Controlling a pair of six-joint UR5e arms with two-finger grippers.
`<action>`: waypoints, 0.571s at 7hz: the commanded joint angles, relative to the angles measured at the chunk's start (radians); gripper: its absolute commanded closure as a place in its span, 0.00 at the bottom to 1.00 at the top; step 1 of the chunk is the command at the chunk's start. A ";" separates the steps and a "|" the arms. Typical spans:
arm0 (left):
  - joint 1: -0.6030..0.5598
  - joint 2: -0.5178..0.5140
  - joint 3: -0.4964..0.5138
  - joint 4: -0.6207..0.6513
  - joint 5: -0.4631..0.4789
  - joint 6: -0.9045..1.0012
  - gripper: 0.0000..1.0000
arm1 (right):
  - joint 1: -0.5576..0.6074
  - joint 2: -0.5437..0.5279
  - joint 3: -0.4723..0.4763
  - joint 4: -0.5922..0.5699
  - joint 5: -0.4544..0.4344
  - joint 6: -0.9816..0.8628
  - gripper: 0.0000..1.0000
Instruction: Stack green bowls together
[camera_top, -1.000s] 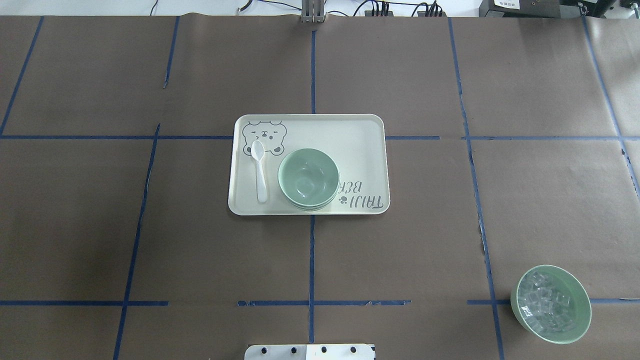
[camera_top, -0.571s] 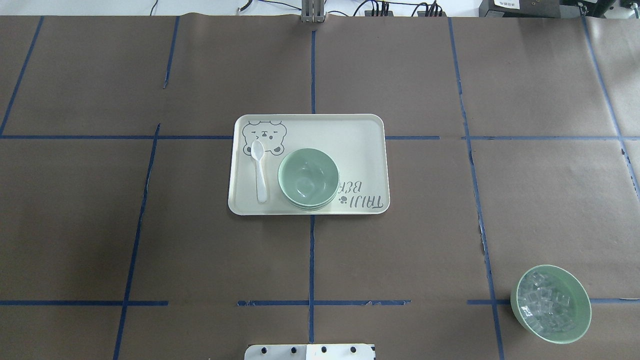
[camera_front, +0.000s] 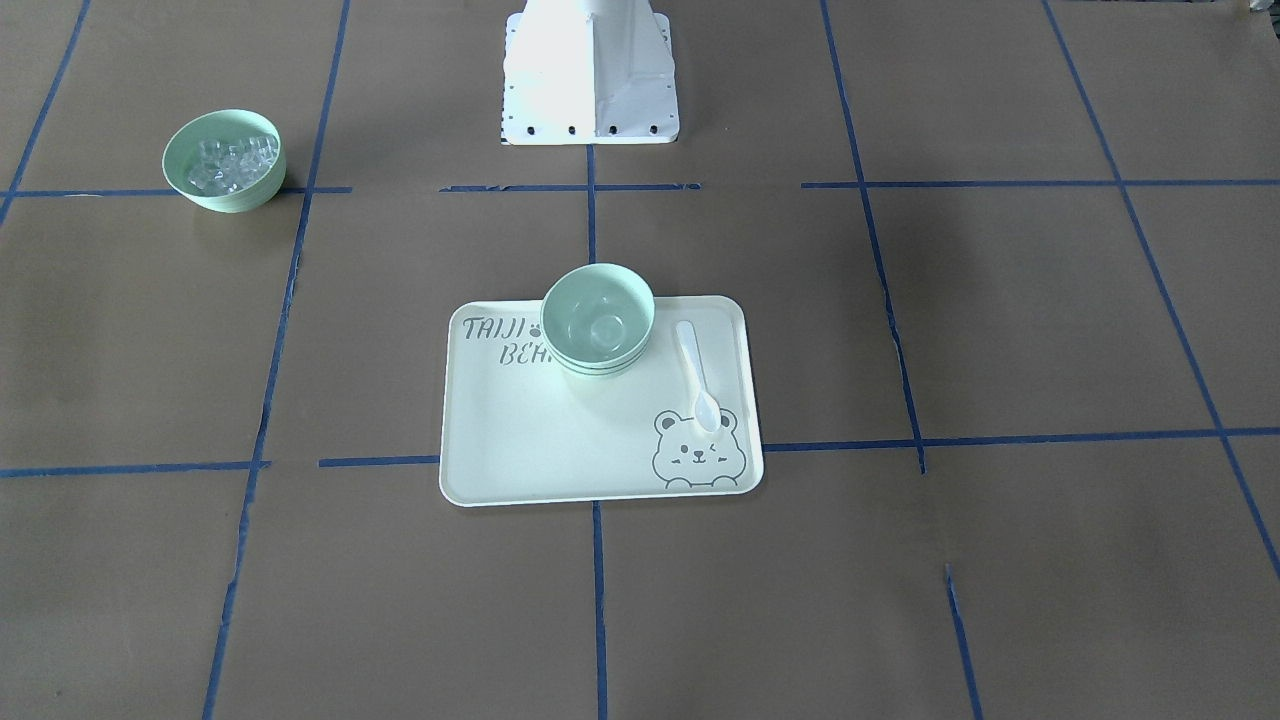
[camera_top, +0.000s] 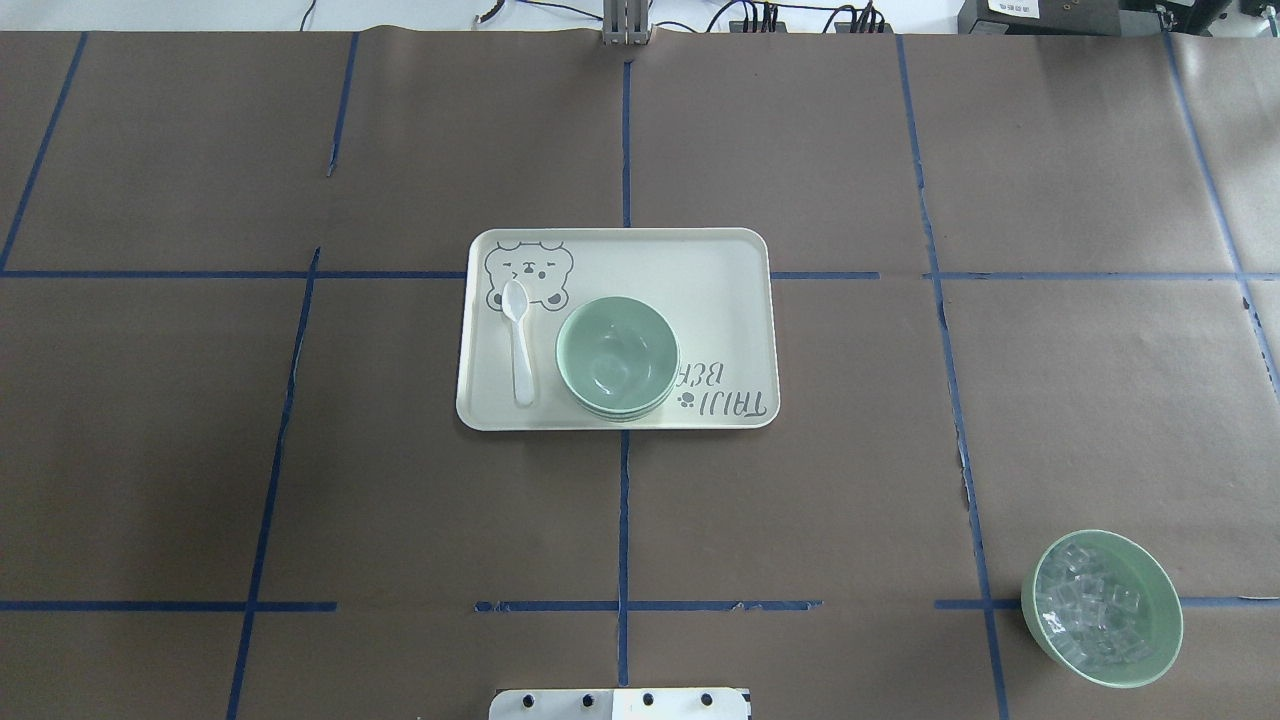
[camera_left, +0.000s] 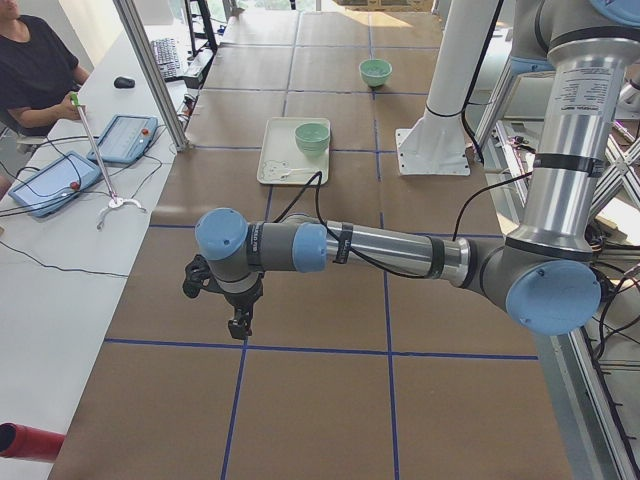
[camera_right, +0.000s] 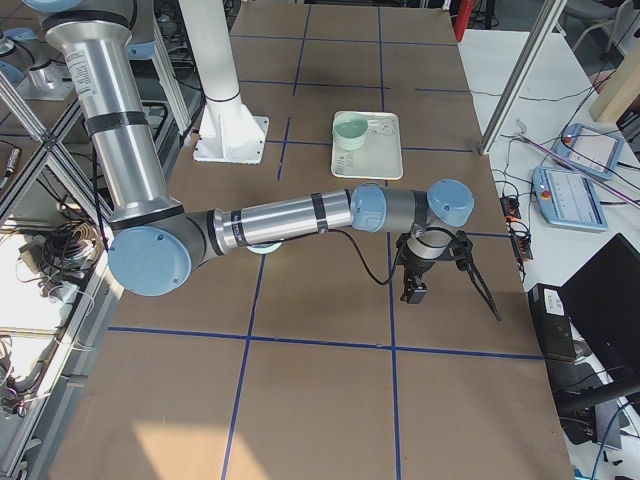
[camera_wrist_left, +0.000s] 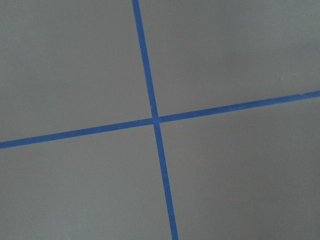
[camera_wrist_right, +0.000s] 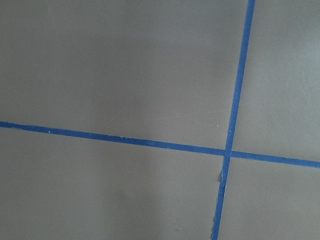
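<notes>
The green bowls (camera_top: 617, 358) sit nested in one stack on the front half of the tray; three rims show at its side in the front-facing view (camera_front: 598, 318). The stack also shows in the left side view (camera_left: 312, 136) and the right side view (camera_right: 350, 129). My left gripper (camera_left: 239, 325) hangs over bare table far toward the table's left end. My right gripper (camera_right: 412, 292) hangs over bare table far toward the right end. Neither shows in the overhead or front views, and I cannot tell whether they are open or shut. Both wrist views show only brown paper and blue tape.
The pale bear-print tray (camera_top: 700, 260) also holds a white spoon (camera_top: 520, 340) left of the stack. A green bowl of clear cubes (camera_top: 1102, 608) stands at the front right. The robot base (camera_front: 590, 70) is at the table's near edge. An operator (camera_left: 35, 70) sits at the side desk.
</notes>
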 joint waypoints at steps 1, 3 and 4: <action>0.004 0.014 0.000 -0.005 -0.001 -0.001 0.00 | 0.001 -0.004 0.003 -0.001 0.035 0.002 0.00; 0.012 0.023 0.009 -0.006 0.000 -0.001 0.00 | 0.003 -0.001 0.003 0.000 0.030 -0.001 0.00; 0.019 0.023 0.012 -0.008 -0.001 -0.003 0.00 | 0.018 -0.007 0.002 0.000 0.027 -0.008 0.00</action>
